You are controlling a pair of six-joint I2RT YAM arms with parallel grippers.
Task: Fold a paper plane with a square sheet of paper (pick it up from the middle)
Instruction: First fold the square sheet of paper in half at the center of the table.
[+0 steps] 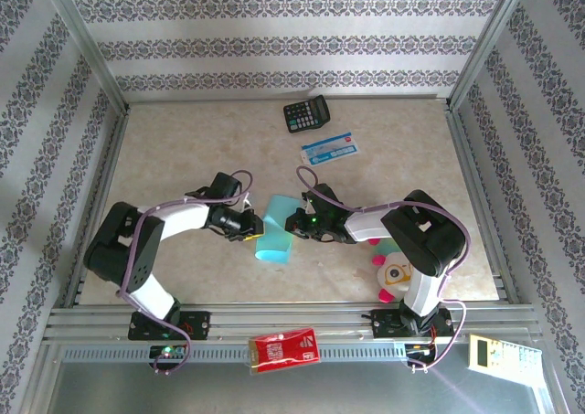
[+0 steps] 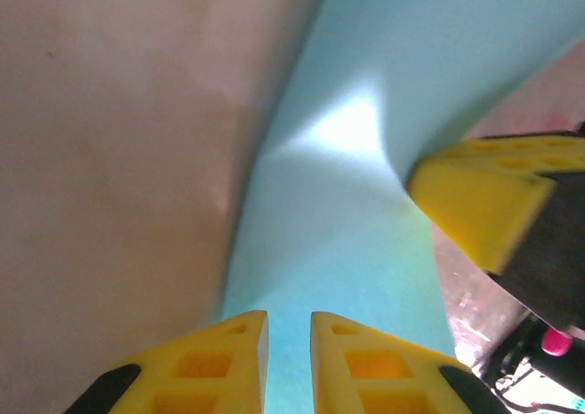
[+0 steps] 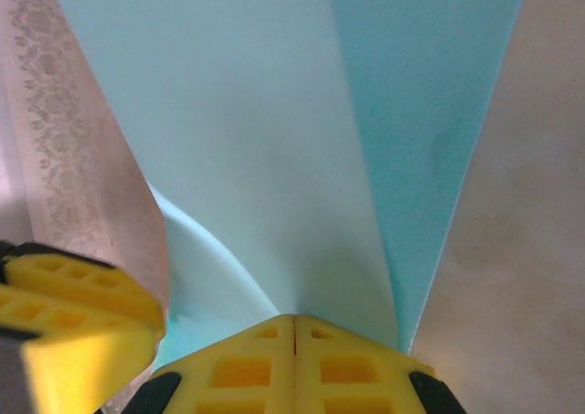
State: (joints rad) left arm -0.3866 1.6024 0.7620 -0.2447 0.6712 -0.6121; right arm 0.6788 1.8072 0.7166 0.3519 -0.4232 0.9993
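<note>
The square sheet of paper (image 1: 274, 231) is light turquoise and sits mid-table, bowed up between my two grippers. My right gripper (image 1: 291, 222) is shut on its right edge. In the right wrist view the yellow fingertips (image 3: 294, 321) meet with the sheet (image 3: 274, 140) pinched at the seam and rising away in a curved fold. My left gripper (image 1: 254, 224) is at the sheet's left edge. Its yellow fingers (image 2: 289, 327) stand a narrow gap apart, and the sheet (image 2: 366, 158) shows through that gap. The right gripper's finger (image 2: 484, 204) presses the paper at the right of the left wrist view.
A black calculator (image 1: 306, 114) and a blue-and-white card (image 1: 331, 148) lie at the back of the table. A white and pink plush toy (image 1: 391, 268) sits by the right arm. A red packet (image 1: 284, 349) and a pale handheld device (image 1: 498, 352) rest on the front rail.
</note>
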